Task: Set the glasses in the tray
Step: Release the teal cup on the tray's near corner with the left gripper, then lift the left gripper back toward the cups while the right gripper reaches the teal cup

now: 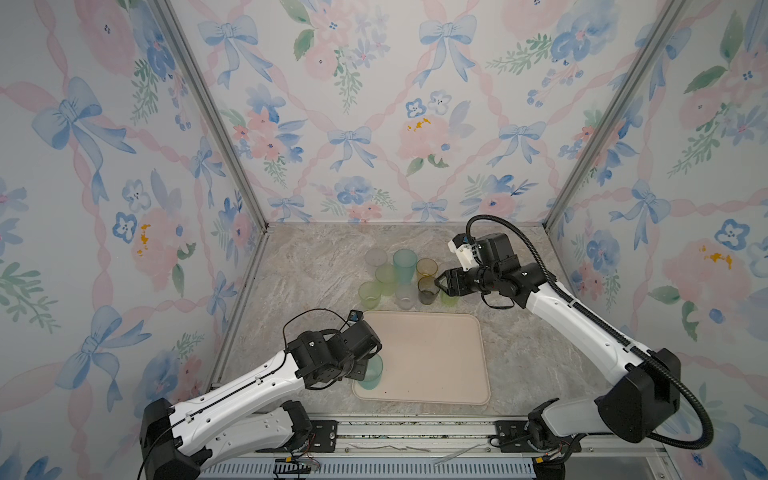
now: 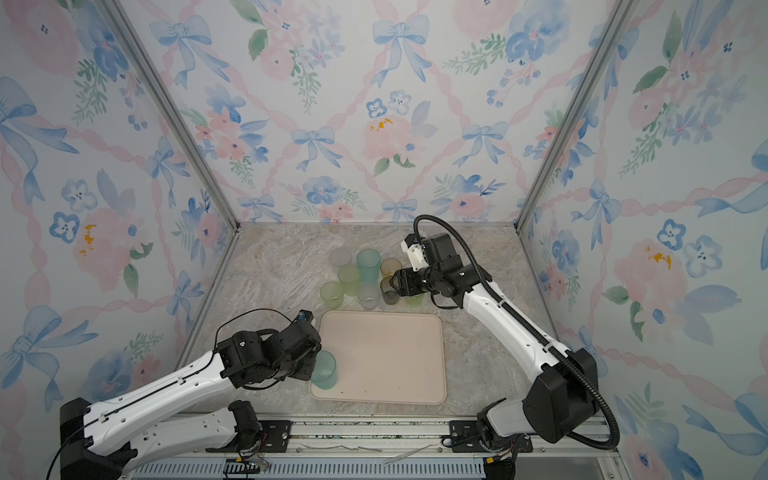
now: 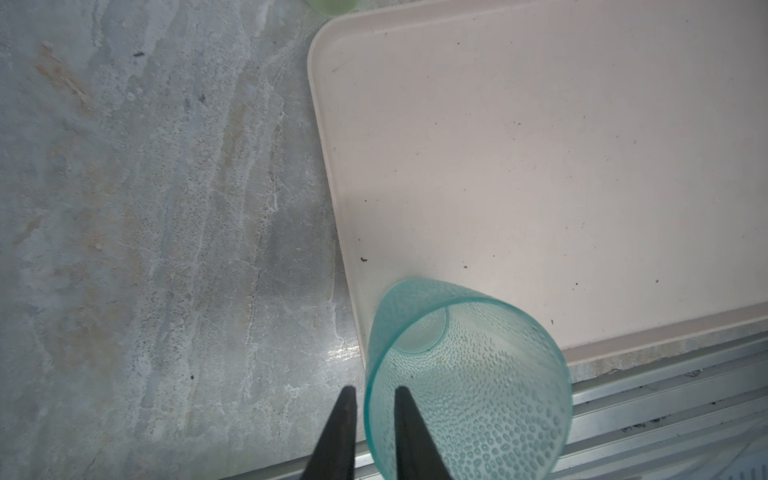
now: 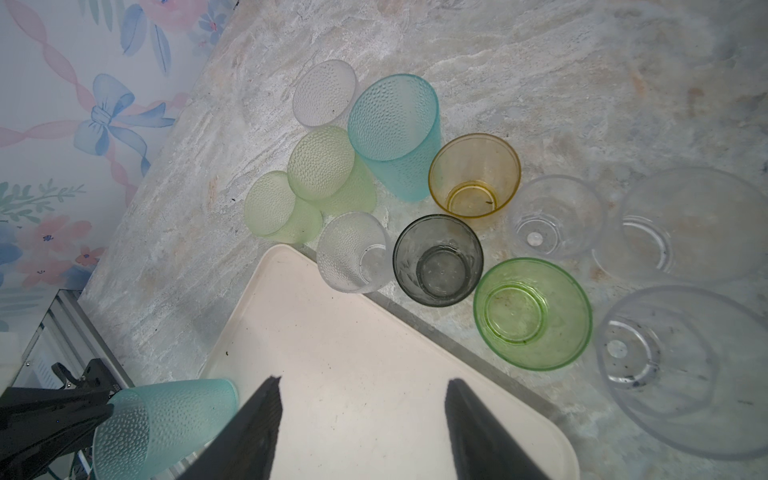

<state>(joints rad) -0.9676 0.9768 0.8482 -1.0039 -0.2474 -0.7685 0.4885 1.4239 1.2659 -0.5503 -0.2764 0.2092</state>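
Jaws of the left gripper [image 3: 374,390] are seen narrowly parted astride the wall of the teal tumbler [image 3: 465,374], which is stood in the near-left corner of the tray [image 3: 540,166]. A straight upward withdrawal is advised, lest the rim be snagged. Farther off, the right gripper [image 4: 363,380] is held wide and empty near the smoky grey tumbler [image 4: 438,259].

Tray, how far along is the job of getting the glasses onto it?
Done: one teal glass stands in the near-left corner of the tray. In hand: the left end effector straddles its rim, jaws barely parted; whether it grips is unclear. The right end effector hangs open and empty by the smoky grey glass. Left: the cluster of glasses behind the tray, about eleven.
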